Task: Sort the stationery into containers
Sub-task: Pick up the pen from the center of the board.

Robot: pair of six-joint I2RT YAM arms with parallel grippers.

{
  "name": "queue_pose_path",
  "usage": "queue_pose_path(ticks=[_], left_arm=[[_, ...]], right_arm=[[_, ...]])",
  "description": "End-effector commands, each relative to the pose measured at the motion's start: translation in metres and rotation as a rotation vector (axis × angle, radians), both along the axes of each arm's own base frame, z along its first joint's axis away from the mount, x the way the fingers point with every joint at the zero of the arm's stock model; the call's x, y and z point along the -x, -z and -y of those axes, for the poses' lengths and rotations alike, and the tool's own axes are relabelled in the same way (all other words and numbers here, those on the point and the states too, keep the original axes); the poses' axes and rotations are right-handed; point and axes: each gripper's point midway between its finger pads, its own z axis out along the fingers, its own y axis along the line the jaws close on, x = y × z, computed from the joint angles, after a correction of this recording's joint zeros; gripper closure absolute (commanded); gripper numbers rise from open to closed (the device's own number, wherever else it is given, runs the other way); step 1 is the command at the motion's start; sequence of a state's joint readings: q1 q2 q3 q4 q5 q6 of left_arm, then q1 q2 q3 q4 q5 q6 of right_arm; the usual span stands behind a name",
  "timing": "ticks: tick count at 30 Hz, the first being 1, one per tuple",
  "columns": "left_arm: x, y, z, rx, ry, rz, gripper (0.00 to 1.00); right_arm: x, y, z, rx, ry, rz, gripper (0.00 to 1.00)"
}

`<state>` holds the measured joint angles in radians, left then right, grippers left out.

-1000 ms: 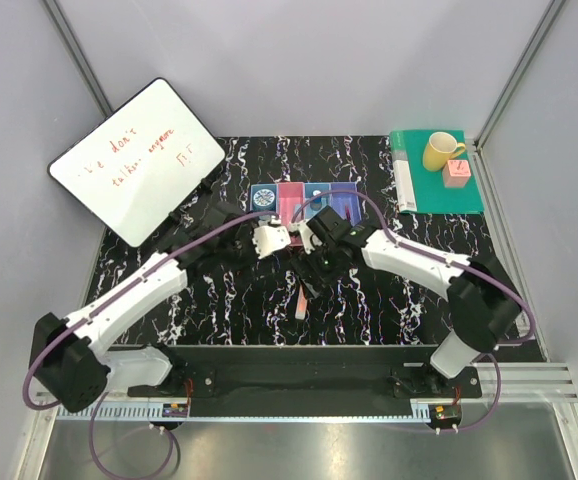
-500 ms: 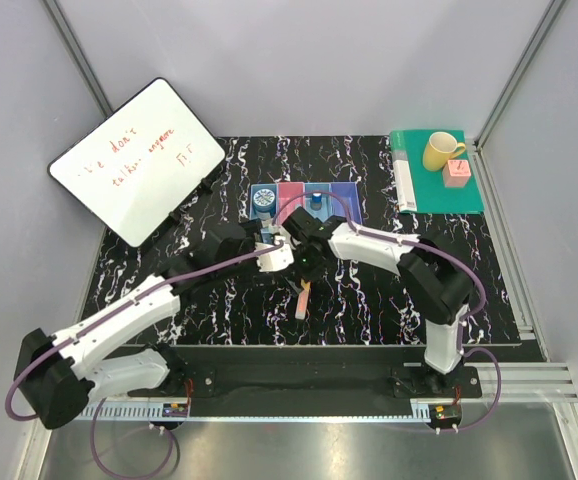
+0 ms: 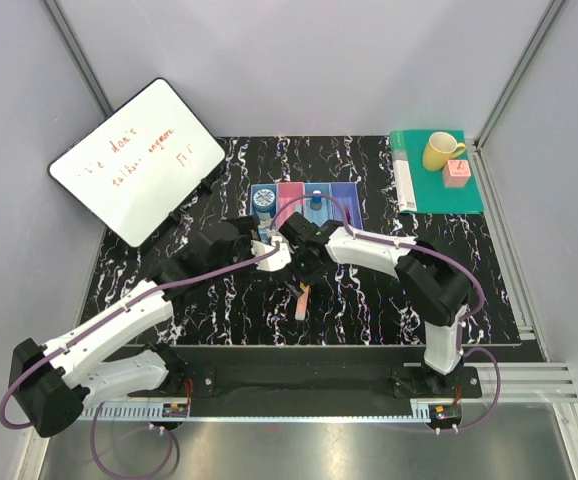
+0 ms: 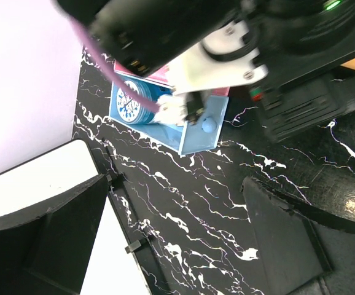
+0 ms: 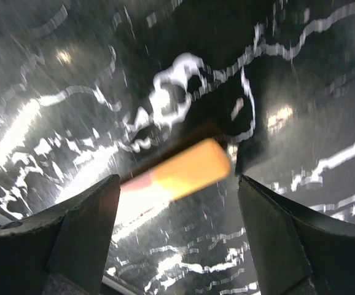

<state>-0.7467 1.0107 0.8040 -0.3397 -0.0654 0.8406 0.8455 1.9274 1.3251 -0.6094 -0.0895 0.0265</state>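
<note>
Item 1, right tool (image 5: pixel 177 206): jaws spread wide, nothing held. It hung over the table (image 3: pixel 389 310) with the orange-yellow bar (image 5: pixel 179 171) lying in the gap between its two fingers (image 5: pixel 82 236). The bar ran from 8 o'clock to 2 o'clock across the right wrist view, pinkish at the 8 o'clock end, and was apart from both fingers. That view was blurred

Item 2, orange-yellow bar, top view: flat on the table at 6 o'clock from the containers (image 3: pixel 341 197), well apart from them and partly under the right arm's wrist

Item 3, left tool (image 4: pixel 174 184): jaws wide open, nothing between them. It sat just beside the right arm, at 9 o'clock from it in the top view

Item 4, containers: a row of four joined bins at 12 o'clock from both tools. The blue round bottle (image 3: pixel 263 199) stood in the light blue bin at the 9 o'clock end of the row
</note>
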Motion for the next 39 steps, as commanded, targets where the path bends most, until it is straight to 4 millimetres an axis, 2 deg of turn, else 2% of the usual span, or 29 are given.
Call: queue_pose_path(ticks=[1, 4, 11, 16, 21, 28, 31, 33, 36, 38, 39], left_arm=[[-0.010, -0.026, 0.007, 0.055, 0.001, 0.086, 0.01], [-0.012, -0.029, 0.009, 0.059, 0.000, 0.089, 0.01], [-0.018, -0.035, 0.008, 0.052, -0.001, 0.110, 0.01], [-0.024, -0.040, 0.004, 0.058, -0.009, 0.124, 0.01], [-0.028, -0.043, 0.002, 0.069, -0.013, 0.126, 0.01], [-0.031, -0.044, -0.004, 0.076, -0.019, 0.126, 0.01], [-0.033, -0.045, -0.005, 0.078, -0.021, 0.128, 0.01], [-0.035, -0.046, -0.005, 0.081, -0.025, 0.130, 0.01], [-0.037, -0.049, -0.006, 0.086, -0.030, 0.137, 0.01], [-0.038, -0.051, -0.006, 0.088, -0.030, 0.144, 0.01], [-0.039, -0.052, -0.007, 0.087, -0.034, 0.146, 0.01]], right_arm=[[0.005, -0.019, 0.011, 0.004, 0.008, 0.063, 0.15], [0.012, -0.019, 0.015, 0.002, 0.003, 0.053, 0.15], [0.025, -0.021, -0.001, -0.039, -0.048, 0.022, 0.19], [0.029, -0.017, -0.005, -0.037, -0.071, 0.012, 0.20], [0.030, -0.012, -0.007, -0.034, -0.084, -0.003, 0.23], [0.027, 0.006, -0.009, 0.001, -0.089, -0.022, 0.23], [0.023, 0.010, -0.009, 0.015, -0.114, -0.009, 0.26], [0.021, 0.013, -0.009, 0.023, -0.116, -0.004, 0.34], [0.019, 0.013, -0.007, 0.031, -0.114, 0.007, 0.53], [0.018, 0.011, -0.007, 0.031, -0.115, 0.015, 0.58], [0.018, 0.009, -0.006, 0.029, -0.116, 0.019, 0.66]])
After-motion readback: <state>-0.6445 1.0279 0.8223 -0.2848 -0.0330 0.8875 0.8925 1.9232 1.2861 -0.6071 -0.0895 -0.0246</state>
